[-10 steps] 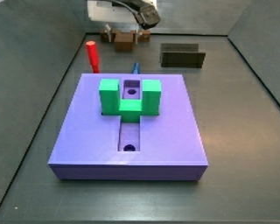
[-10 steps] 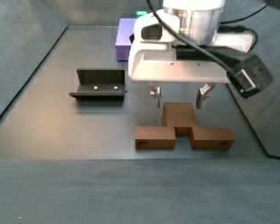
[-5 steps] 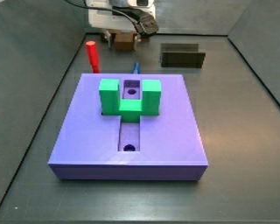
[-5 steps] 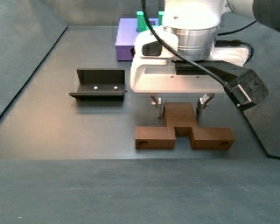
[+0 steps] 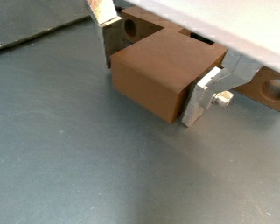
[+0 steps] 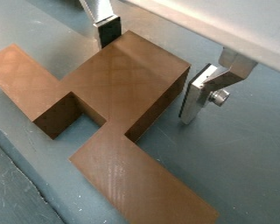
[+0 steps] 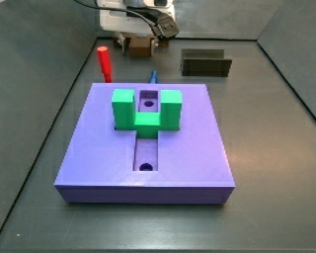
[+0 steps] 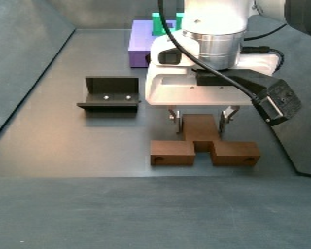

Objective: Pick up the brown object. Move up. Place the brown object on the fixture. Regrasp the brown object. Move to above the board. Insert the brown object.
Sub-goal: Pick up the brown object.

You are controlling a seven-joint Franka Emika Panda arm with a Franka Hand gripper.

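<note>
Wrist views: the hand (image 5: pixel 166 74) is straddling the stem of the brown object (image 5: pixel 164 77), a T-shaped brown block lying flat on the grey table (image 5: pixel 60 166); the silver fingers (image 6: pixel 202 90) are standing either side of the stem, one looking close against its face, the other with a slight gap still showing, so the jaws are standing fully open and not yet gripping. Side view from the board end: the lavender board (image 7: pixel 147 148) is filling the centre and lower frame, carrying the green U-shaped block (image 7: pixel 146 109) over its groove; the red peg (image 7: pixel 106 62) is standing at upper left, the dark fixture (image 7: pixel 207 64) at upper right, and the hand (image 7: pixel 138 30) is sitting low over the brown object (image 7: pixel 139 43) at top centre. Side view from the opposite end: the hand (image 8: pixel 200 124) is hanging at centre right, fingers down around the stem of the brown object (image 8: pixel 204 150); the fixture (image 8: pixel 108 94) is sitting at centre left, well apart; the board (image 8: pixel 141 41) is showing behind the arm. Step in hand: picking up the brown object. Next move, by judgement: closing the fingers squarely on the stem, then lifting straight up.
</note>
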